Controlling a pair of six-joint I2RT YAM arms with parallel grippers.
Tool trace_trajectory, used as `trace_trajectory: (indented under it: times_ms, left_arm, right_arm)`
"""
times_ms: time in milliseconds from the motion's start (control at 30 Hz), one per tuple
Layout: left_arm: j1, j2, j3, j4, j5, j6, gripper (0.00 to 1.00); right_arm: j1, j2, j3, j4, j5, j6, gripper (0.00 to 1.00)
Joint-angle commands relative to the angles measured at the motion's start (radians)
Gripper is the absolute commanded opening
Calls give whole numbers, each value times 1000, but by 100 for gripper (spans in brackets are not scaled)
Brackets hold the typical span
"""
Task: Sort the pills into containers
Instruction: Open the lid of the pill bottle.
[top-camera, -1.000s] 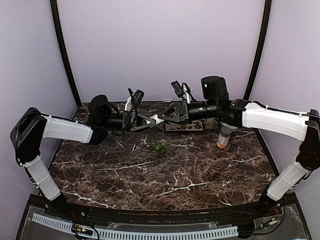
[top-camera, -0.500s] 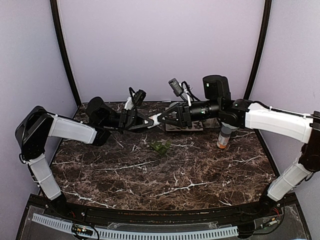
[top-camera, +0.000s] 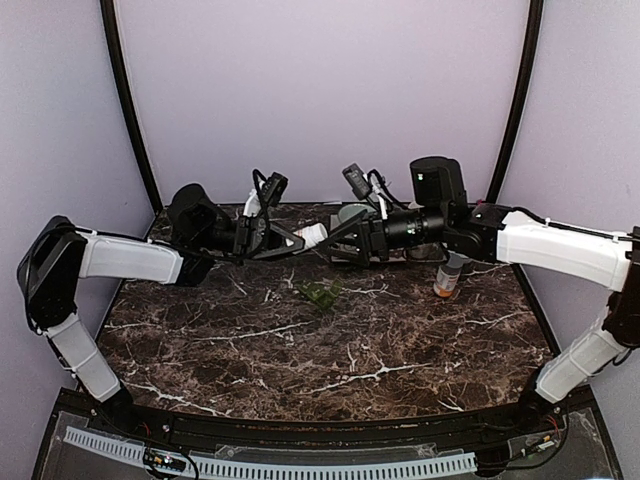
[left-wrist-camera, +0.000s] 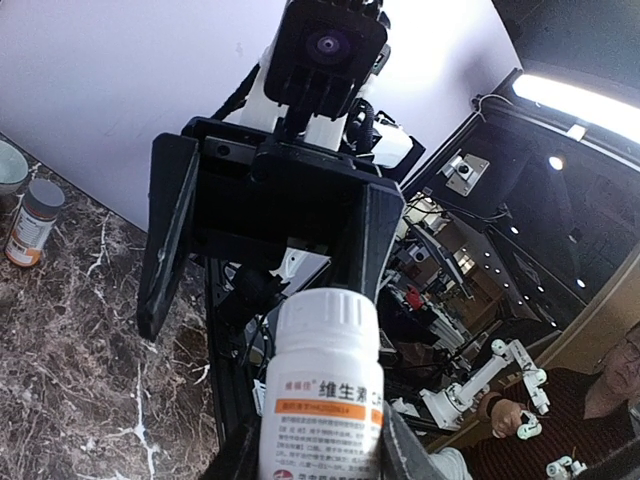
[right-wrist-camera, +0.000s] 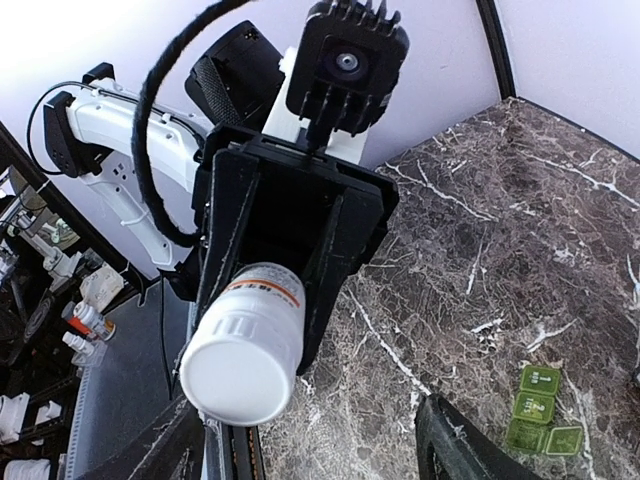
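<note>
My left gripper (top-camera: 298, 238) is shut on a white bottle (top-camera: 313, 234) with an orange-striped label, held level above the table's back middle. It shows low in the left wrist view (left-wrist-camera: 325, 395). My right gripper (top-camera: 338, 238) faces it, open, its fingers (left-wrist-camera: 166, 240) spread on either side of the white cap (right-wrist-camera: 243, 368). In the right wrist view the cap sits near my right gripper's (right-wrist-camera: 310, 452) left finger. The dark green pill box (top-camera: 318, 294) lies on the marble below, lids open, and shows in the right wrist view (right-wrist-camera: 540, 410). No pills show.
A grey-capped bottle (top-camera: 447, 275) with a white and orange label stands at the right, also in the left wrist view (left-wrist-camera: 30, 222). A pale green bowl (top-camera: 350, 213) sits at the back behind my right gripper. Black posts flank the table's back corners.
My left gripper has lifted the white bottle slightly. My right gripper has drawn back a little to the right, so more of the bottle and the bowl behind now show.
</note>
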Motion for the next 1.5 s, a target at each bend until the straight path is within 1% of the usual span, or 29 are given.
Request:
trace_trajectory:
  times_ms: [0, 100, 200, 367, 500, 933, 1067, 1267, 1467]
  left_arm:
    - [-6, -87, 12, -255, -57, 263, 0]
    - [-6, -111, 10, -361, -113, 362, 0]
    - [-6, -140, 10, -465, -175, 468, 0]
    - [-6, -183, -2, -535, -263, 572, 0]
    - [-7, -216, -20, -560, -318, 628, 0]
    - [-47, -236, 0, -700, -375, 775, 0]
    - [-55, -235, 2, -708, -381, 792, 0]
    - [-59, -240, 5, -717, -393, 808, 0]
    - [-60, -252, -5, -711, -414, 812, 0]
  right_arm:
    - [0, -53, -4, 41, 35, 80, 73]
    - [0, -59, -4, 51, 44, 151, 73]
    - [0, -50, 0, 74, 36, 260, 72]
    - [-3, -13, 13, 64, 55, 402, 68]
    - [-2, 15, 31, 30, 73, 461, 64]
    - [-3, 57, 75, 45, 66, 549, 57]
    - [-3, 67, 86, 31, 65, 553, 54]
    - [-2, 86, 96, 20, 55, 549, 43]
    - [0, 79, 88, 6, 61, 545, 42]
